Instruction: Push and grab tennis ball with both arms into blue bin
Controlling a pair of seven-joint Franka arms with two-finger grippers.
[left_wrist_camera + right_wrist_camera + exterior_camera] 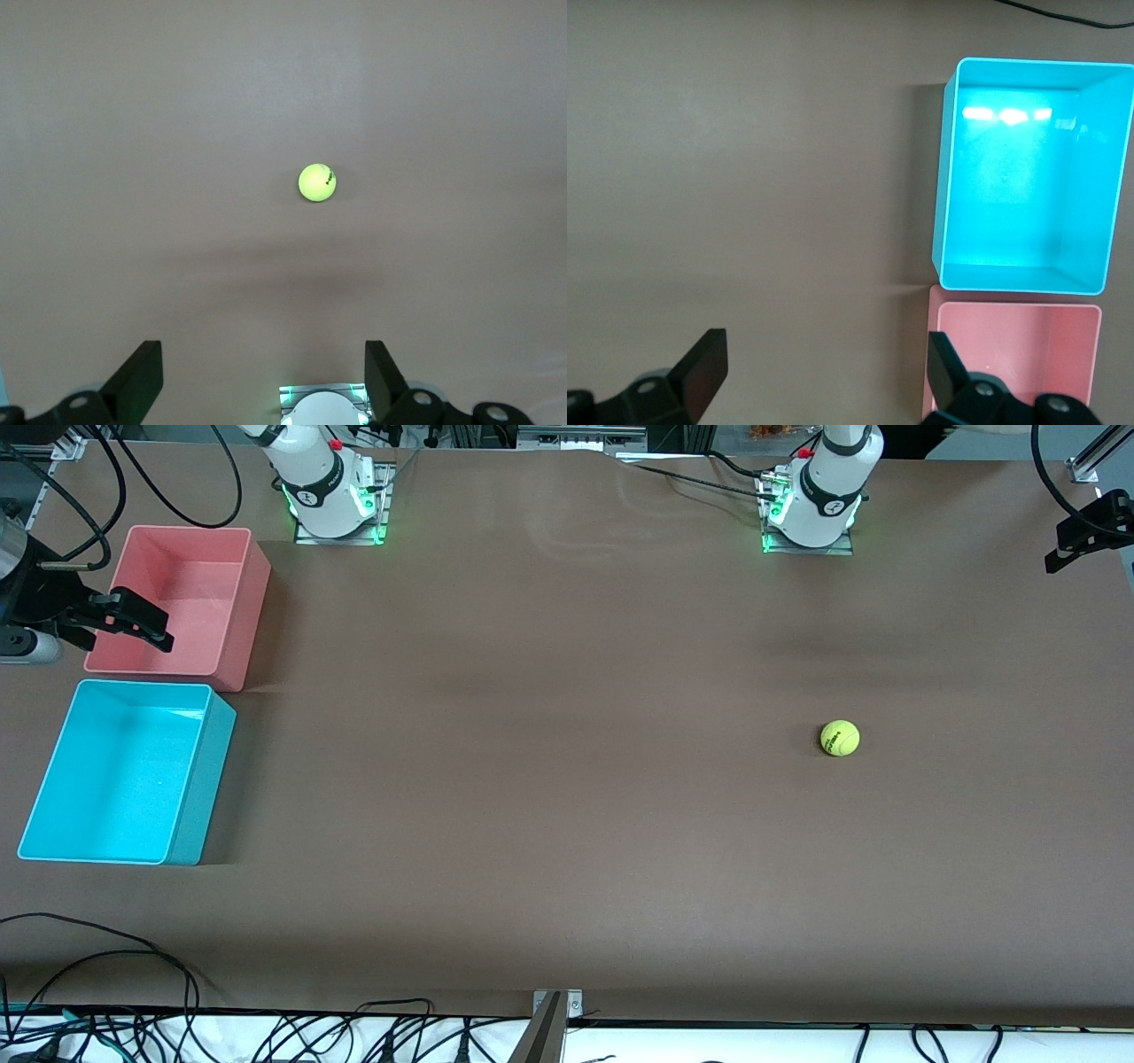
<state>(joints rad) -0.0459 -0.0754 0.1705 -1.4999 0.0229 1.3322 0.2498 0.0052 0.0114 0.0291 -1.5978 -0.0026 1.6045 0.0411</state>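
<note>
The tennis ball (840, 738) is small, yellow-green and dark-lettered. It lies alone on the brown table toward the left arm's end, nearer to the front camera than the left arm's base (811, 514). The blue bin (115, 779) stands empty at the right arm's end. My left gripper (263, 354) hangs open high over the table, the tennis ball (317, 182) far below it and nothing between its fingers. High beside the blue bin (1023, 177), my right gripper (826, 345) is open and empty. Both grippers show in the front view.
A pink bin (177, 598) of like size stands empty against the blue bin, farther from the front camera. My black grippers (133, 615) (1085, 527) jut in at both ends of the table. Cables (266, 1036) run along the edge nearest the front camera.
</note>
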